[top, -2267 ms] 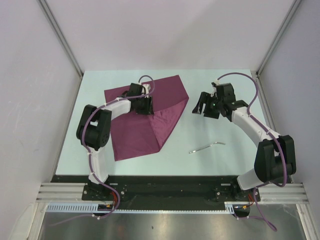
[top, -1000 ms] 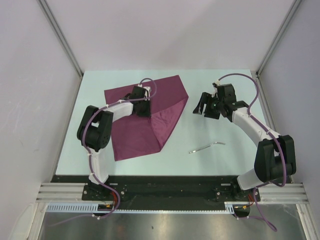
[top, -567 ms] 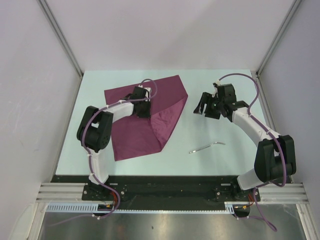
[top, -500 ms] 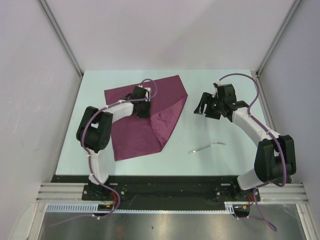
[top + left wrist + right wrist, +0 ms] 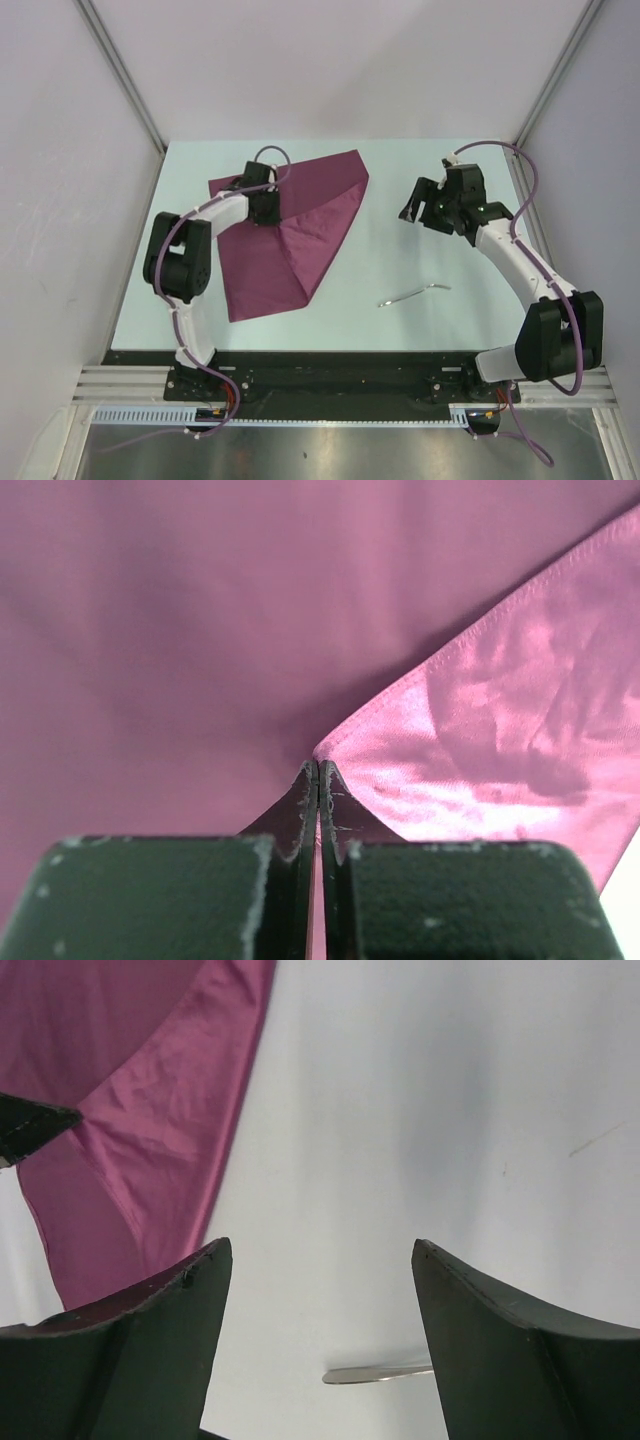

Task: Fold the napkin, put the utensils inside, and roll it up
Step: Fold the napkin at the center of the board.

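Right now the napkin [image 5: 300,235] lies spread on the left half of the table [image 5: 430,170], maroon and plain. Its far edge runs slantwise up to a far corner, its right corner points toward the open middle of the table, and its near point ends short of the table's near edge. The free edge of a folded-over flap runs from the cloth's middle down to that near point, and the flap to the right of that edge looks shinier.

The left gripper [image 5: 263,208] sits over the napkin's far middle, at the top of the flap's free edge. In the left wrist view the left gripper [image 5: 318,770] has its jaws pressed together, with a sliver of cloth between them where a hemmed edge meets the tips: it pinches the napkin.

The right gripper [image 5: 418,207] hangs to the right of the napkin's right corner, apart from it, with bare table showing between them. Seen from its wrist camera, the right gripper [image 5: 320,1248] stands wide with nothing between the jaws. The napkin's [image 5: 140,1130] hemmed edge crosses the upper left of that view.

The utensil [image 5: 414,293] lies right of the napkin's near point, well apart from the cloth, with bare table all around it. One end of the utensil [image 5: 378,1371] shows low between the right fingers.
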`<state>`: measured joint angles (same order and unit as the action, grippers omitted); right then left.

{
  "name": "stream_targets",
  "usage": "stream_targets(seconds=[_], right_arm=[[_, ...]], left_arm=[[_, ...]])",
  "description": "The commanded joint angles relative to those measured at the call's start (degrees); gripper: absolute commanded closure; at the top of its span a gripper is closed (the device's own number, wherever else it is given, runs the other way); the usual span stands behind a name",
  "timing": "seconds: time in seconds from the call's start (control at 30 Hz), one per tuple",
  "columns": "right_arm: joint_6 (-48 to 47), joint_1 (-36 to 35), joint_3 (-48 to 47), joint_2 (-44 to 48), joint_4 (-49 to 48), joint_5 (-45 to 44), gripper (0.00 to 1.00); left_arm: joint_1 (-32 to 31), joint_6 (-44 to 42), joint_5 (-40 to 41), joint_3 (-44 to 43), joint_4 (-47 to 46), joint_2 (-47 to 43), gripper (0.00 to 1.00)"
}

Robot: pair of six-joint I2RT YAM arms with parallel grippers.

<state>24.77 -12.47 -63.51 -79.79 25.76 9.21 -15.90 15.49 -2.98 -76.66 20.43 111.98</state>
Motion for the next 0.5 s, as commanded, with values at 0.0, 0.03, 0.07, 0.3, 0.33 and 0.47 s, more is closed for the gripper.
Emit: stream_targets(seconds=[0.0,0.03,0.07,0.3,0.33,0.47], right_arm=[[1.14,0.52,-2.33,0.94,0.35,-1.31,0.22],[1.50,0.43,-2.06,1.47,-0.26,-1.22,0.22],[1.77,0.25,-1.54,2.00,-0.71,-1.21,0.22],[2.03,0.34,1.28,3.24,-1.76,-0.69,0.21],[1.94,0.34,1.10,3.06,-1.85,-0.17,0.21],[1.77,0.25,0.84,2.97,-2.03,0.37,0.21]], left_arm=[[3.50,-2.38,1.23,-4.19,1.72,-0.72,1.00],[4.55,-2.65,1.31,-5.76,2.16,-0.28,1.00],[5.08,-3.00,1.31,-6.65,2.68,0.77,1.00],[8.08,-3.09,1.58,-11.40,2.34,4.11,1.00],[8.43,-3.18,1.58,-12.45,2.51,4.38,1.00],[9.31,-3.97,1.93,-15.88,3.74,6.75,1.00]])
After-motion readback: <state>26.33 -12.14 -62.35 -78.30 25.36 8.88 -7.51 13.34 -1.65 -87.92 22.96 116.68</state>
